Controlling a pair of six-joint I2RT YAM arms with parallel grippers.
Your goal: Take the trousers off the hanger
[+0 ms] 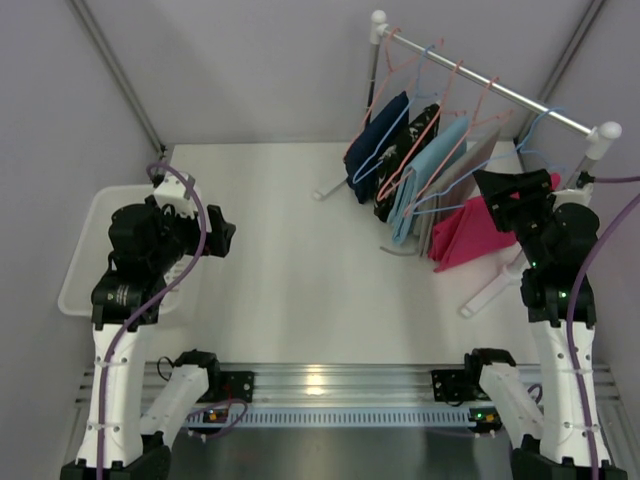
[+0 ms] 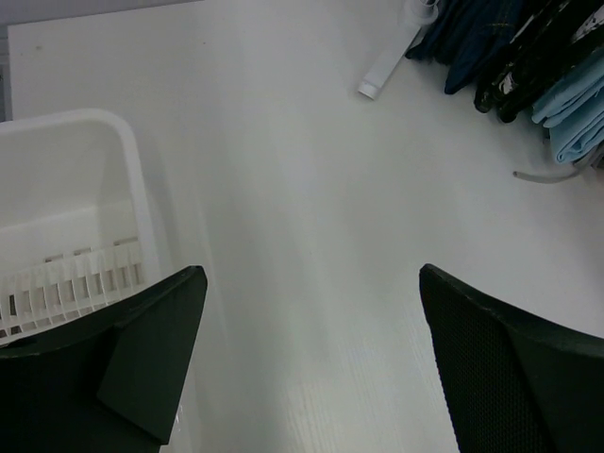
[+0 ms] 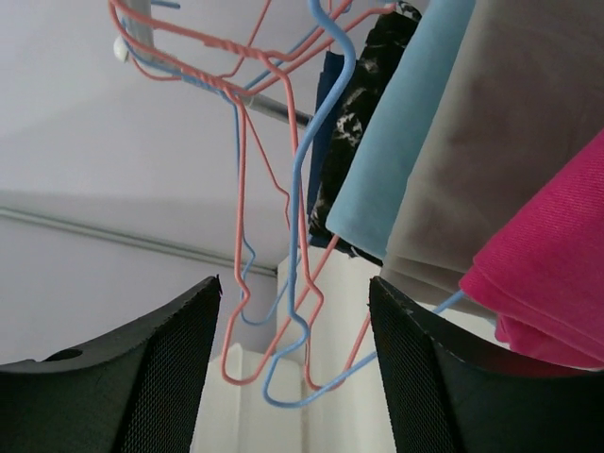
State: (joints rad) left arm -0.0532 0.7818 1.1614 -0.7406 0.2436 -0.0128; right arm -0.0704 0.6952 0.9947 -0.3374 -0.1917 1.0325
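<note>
Trousers (image 1: 466,234), pink, hang on blue hanger (image 3: 349,71), right end of rack (image 1: 500,86), frame right. My right claw (image 1: 502,195) is released beside them, left claw (image 1: 225,238) released too. Risk: snagging pink hangers (image 3: 239,170), tipping rack.

I can read no text, label, brand, number or sign in any of my three camera views. Some markings are on the black folded cloth with a pale print (image 3: 363,99) hanging from the rail, and they look like a pattern, too blurred to tell as letters.
</note>
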